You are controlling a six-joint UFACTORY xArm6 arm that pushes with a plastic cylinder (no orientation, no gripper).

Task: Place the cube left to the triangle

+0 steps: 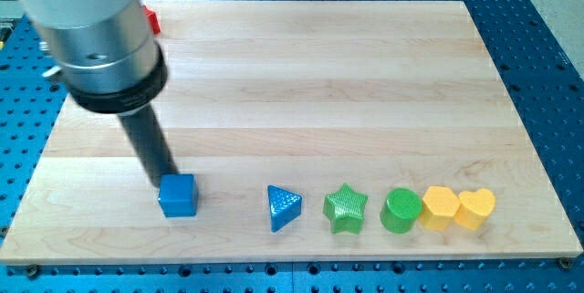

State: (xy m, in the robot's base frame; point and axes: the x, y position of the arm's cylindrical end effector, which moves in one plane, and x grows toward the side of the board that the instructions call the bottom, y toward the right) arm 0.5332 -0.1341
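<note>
My tip (pixel 164 183) touches the blue cube (pixel 178 194), left of the blue triangle (pixel 283 207); no writing shows.

Single camera, high and angled down from the bench (pixel 319 74) front edge. Close in; whole board fills frame.

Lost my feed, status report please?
My tip touching the blue cube, upper-left side. Cube sits left of the blue triangle, apart. Nothing between them.

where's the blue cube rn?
Blue cube sits near the view's bottom left of the board, left of the blue triangle, with my tip at its upper-left corner.
</note>
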